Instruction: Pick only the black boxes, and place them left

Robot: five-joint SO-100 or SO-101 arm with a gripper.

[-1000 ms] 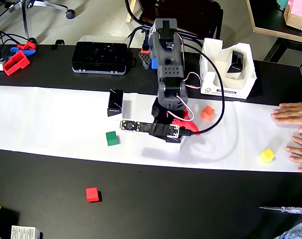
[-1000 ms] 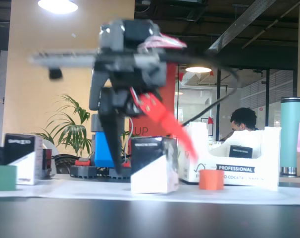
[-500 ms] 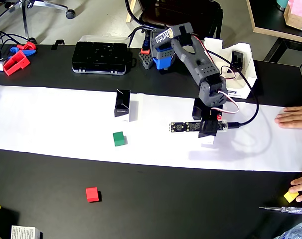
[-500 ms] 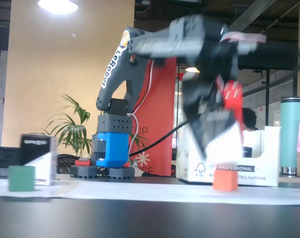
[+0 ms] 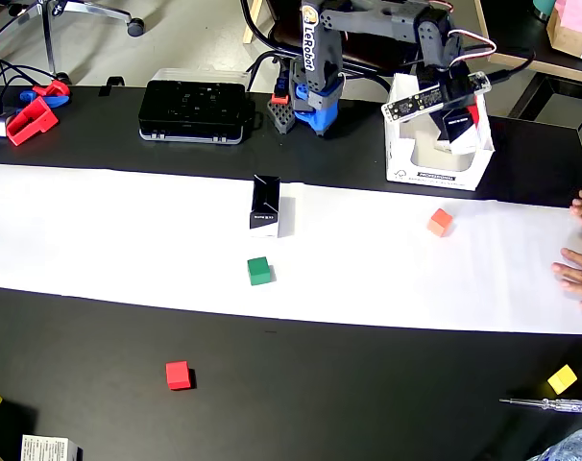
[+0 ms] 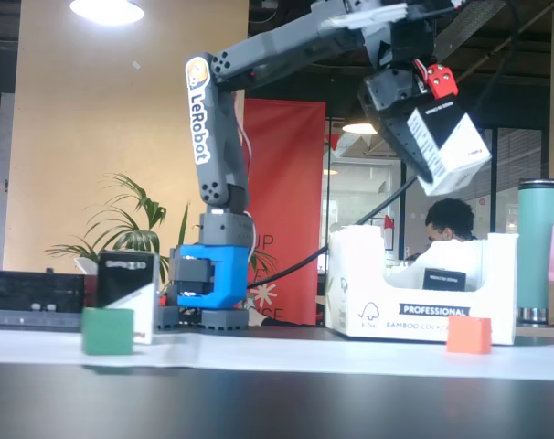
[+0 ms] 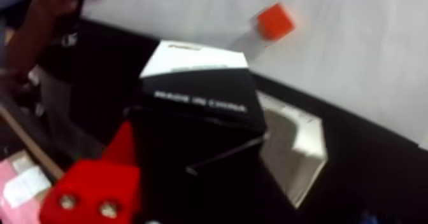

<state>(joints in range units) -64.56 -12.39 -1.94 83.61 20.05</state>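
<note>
Above the white bin (image 5: 399, 154), the gripper (image 6: 414, 110) — fingers clamped on a black box (image 6: 444, 142) — hangs over one box already inside (image 6: 443, 279), while another carton (image 5: 265, 206) waits on the paper.

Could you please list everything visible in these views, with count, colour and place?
black boxes: three; one held above the bin, one inside it, one standing on the paper
white open bin: one, on the black table behind the paper, overhead view
green cube: one, on paper
orange cube: one, on paper
red cube: one, on the table's front part
yellow cubes: two, front right and front left edge
screwdriver: one, front right
pincer: shut on the held box
</note>
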